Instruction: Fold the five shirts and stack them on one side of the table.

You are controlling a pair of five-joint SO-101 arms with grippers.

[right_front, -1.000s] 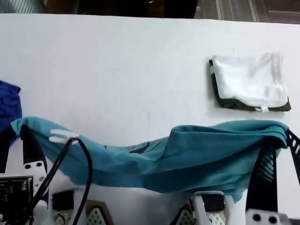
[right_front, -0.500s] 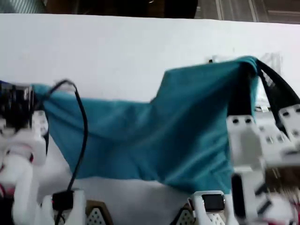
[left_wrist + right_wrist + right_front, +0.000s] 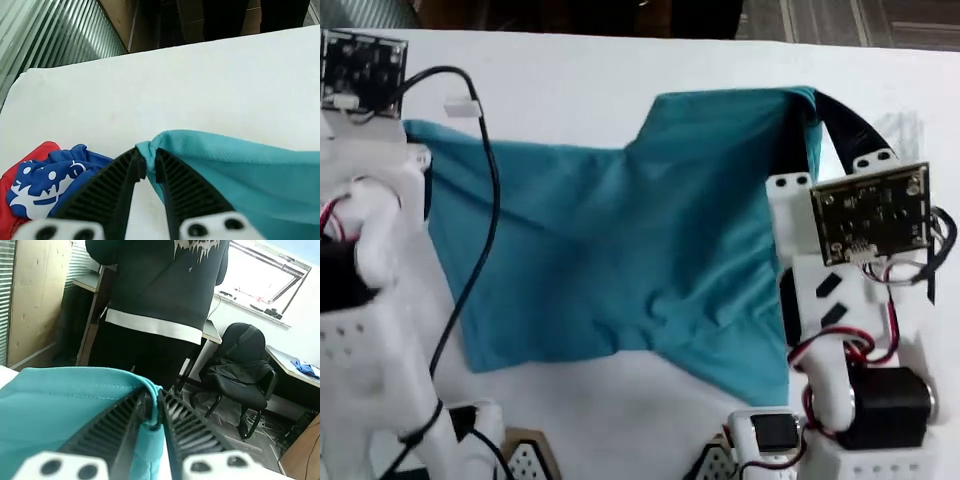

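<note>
Two arms stretch the teal shirt (image 3: 620, 260) above the white table (image 3: 570, 70), with bare tabletop on its far side. In the left wrist view, the left gripper (image 3: 146, 162) pinches one corner. The bite is thin and could slip under tension. Blue-and-red shirts (image 3: 45, 185) crowd the nearby table edge. In the right wrist view, the right gripper (image 3: 152, 407) clamps the other corner.

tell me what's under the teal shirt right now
The white table shows around the edges of the teal shirt, which the left hand and the right hand pinch by its corners. Whatever lies beneath the spread cloth is covered and cannot be told.
</note>
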